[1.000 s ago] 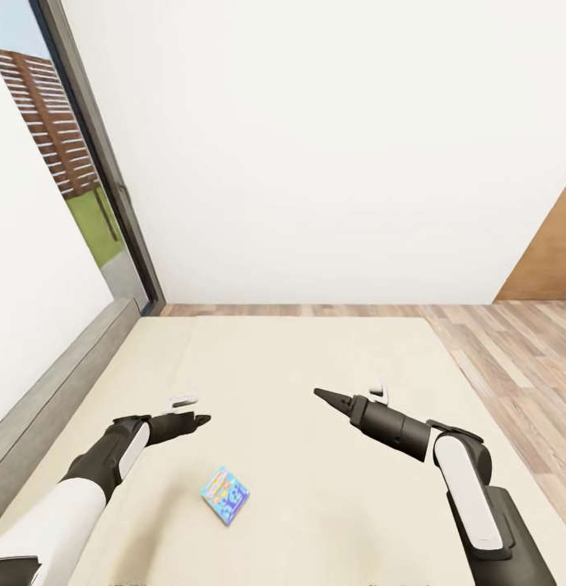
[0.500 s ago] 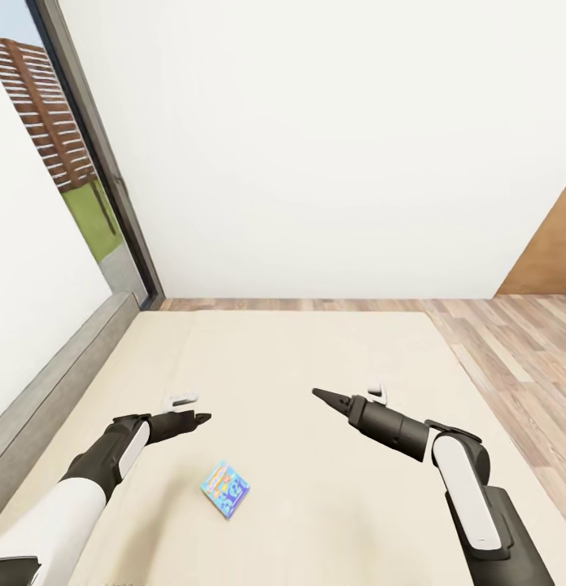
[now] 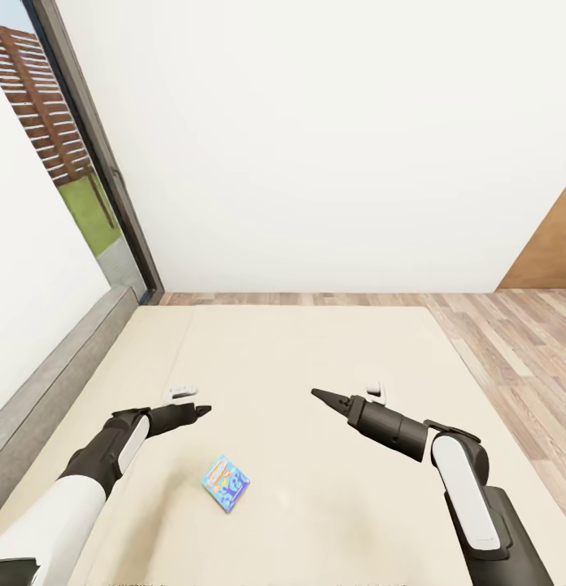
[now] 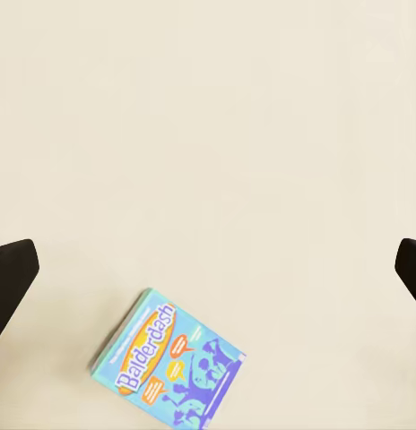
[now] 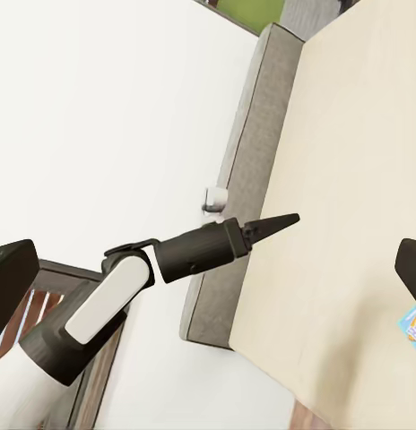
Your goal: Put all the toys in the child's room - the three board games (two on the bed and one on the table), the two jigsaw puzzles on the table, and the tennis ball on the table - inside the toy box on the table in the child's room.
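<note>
A small blue board game [image 3: 225,483] lies flat on the beige bed [image 3: 315,350], near its front. In the head view my left gripper [image 3: 203,409] hovers just beyond and left of the box. The left wrist view looks down on the board game [image 4: 172,363], printed "Balderdash", below and between the widely spread tips of the left gripper [image 4: 208,269], which is open. My right gripper [image 3: 320,395] hangs over the mattress to the right of the box, also open and empty. In the right wrist view the right gripper [image 5: 208,273] faces my left arm [image 5: 195,253], and the board game [image 5: 412,327] is at the picture's edge.
A grey headboard [image 3: 55,382] runs along the bed's left side against a white wall, with a tall dark-framed window [image 3: 71,163] beyond it. Wood-plank floor [image 3: 511,350] lies to the right of the bed and behind it, below a white wall.
The camera has shifted slightly, so the bed and the box sit a little higher in the picture. My left gripper has edged forward a little. Both grippers stay open.
</note>
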{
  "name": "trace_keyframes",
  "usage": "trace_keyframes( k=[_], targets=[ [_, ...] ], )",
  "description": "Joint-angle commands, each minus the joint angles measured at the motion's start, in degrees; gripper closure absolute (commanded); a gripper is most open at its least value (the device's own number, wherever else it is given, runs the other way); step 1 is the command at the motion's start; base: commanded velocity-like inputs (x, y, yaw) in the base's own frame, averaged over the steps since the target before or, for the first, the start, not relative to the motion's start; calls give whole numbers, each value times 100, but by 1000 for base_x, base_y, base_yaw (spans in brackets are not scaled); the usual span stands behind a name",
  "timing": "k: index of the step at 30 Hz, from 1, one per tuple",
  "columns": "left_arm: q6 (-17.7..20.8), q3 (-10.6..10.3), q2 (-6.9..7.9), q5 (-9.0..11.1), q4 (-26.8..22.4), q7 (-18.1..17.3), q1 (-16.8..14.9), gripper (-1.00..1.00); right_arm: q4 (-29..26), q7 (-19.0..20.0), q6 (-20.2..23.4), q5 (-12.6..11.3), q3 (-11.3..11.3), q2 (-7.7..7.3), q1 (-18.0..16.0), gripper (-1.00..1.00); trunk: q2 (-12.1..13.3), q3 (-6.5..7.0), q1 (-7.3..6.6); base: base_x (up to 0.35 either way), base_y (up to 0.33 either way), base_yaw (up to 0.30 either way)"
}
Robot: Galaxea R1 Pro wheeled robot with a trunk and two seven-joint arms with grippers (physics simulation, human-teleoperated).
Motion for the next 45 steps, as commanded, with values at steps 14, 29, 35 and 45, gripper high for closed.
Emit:
trace_keyframes(
  k=[14,29,35,45],
  targets=[
    [50,29,-7,32,-26,-5,-4,-100,-1,48,28,50,-23,-34,-5,-100,-11,-142,3,0,0,0],
    [49,23,-22,33,-26,2,-4,-100,-1,54,30,50,-51,-60,-5,-100,-11,-284,3,0,0,0],
    [55,33,-21,39,-26,-12,-4,-100,-1,56,30,31,-56,-62,-5,-100,-11,-340,3,0,0,0],
    [58,38,-5,41,-26,-159,-4,-100,3,63,32,5,-53,-57,-5,-100,-11,-434,3,0,0,0]
  ],
)
